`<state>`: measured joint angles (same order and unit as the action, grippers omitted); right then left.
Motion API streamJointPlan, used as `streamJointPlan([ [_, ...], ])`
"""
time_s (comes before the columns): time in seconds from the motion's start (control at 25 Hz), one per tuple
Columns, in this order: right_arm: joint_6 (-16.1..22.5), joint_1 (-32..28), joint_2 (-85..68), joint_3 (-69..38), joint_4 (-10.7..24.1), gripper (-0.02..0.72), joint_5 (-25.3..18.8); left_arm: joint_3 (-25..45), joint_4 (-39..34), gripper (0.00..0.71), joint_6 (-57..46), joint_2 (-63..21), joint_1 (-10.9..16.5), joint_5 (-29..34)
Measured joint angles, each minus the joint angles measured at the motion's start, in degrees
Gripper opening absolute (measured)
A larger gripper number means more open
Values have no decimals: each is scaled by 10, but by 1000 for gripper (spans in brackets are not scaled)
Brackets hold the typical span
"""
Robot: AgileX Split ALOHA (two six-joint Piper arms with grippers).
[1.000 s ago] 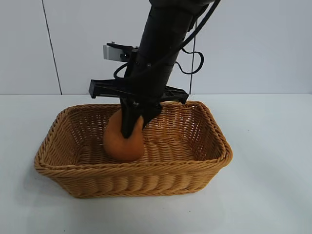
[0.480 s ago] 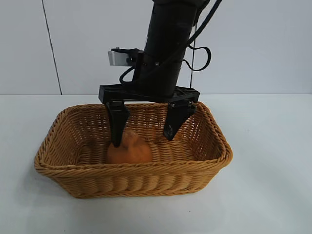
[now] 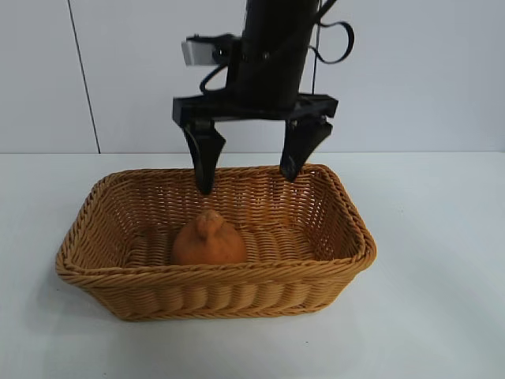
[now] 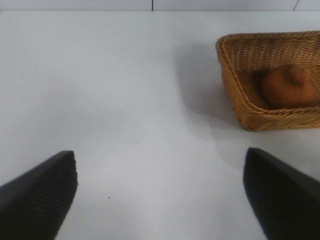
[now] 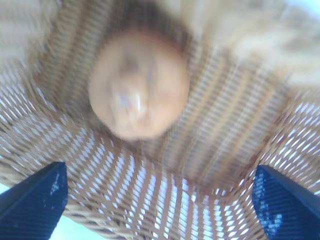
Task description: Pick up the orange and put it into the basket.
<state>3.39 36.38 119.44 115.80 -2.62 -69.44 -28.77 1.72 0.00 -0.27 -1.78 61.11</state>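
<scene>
White, smooth and matte, the table (image 3: 442, 237) runs back to a pale panelled wall (image 3: 410, 71) with thin dark seams. On it sits the basket (image 3: 102, 272), a rectangular tub of tan-orange wicker with sloping sides and a thick braided rim. Above the basket hangs the right gripper (image 3: 248, 170), a black arm ending in a crossbar with two tapering fingers; its jaws stand wide apart and hold nothing, the tips level with the far rim. The orange (image 3: 209, 239) lies on the basket floor below them, dull, rough-skinned and lumpy, with a knob on top, touching neither finger.

Seen from the right wrist, the orange (image 5: 137, 85) is blurred but round against the open weave of the basket (image 5: 150, 200), with both finger ends at the frame's corners. The left wrist view alone shows the left gripper (image 4: 160, 195), parked over bare table well away from the basket (image 4: 240, 100), jaws spread wide and empty, their pads finely ribbed.
</scene>
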Motion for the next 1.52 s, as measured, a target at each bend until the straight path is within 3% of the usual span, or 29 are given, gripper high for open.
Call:
streamJointPlan([
  [0.24, 0, -54, 0, 3, 33, 694, 0, 0, 0, 644, 0, 0, 0, 0],
  [0.48, 0, -161, 0, 2, 62, 694, -2, 0, 0, 644, 0, 0, 0, 0],
  [0.72, 0, -275, 0, 2, 65, 694, -5, 0, 0, 644, 0, 0, 0, 0],
  [0.88, 0, -323, -1, -4, 44, 694, -5, 0, 0, 644, 0, 0, 0, 0],
  [1.08, 0, -328, -1, -38, 33, 694, -5, 0, 0, 644, 0, 0, 0, 0],
  [1.36, -21, -323, -33, -154, -17, 694, -4, 0, -1, 644, 0, 0, 0, -1],
  [1.52, -29, -299, -94, -240, -17, 694, -4, 0, -1, 644, 0, 0, 0, -1],
])
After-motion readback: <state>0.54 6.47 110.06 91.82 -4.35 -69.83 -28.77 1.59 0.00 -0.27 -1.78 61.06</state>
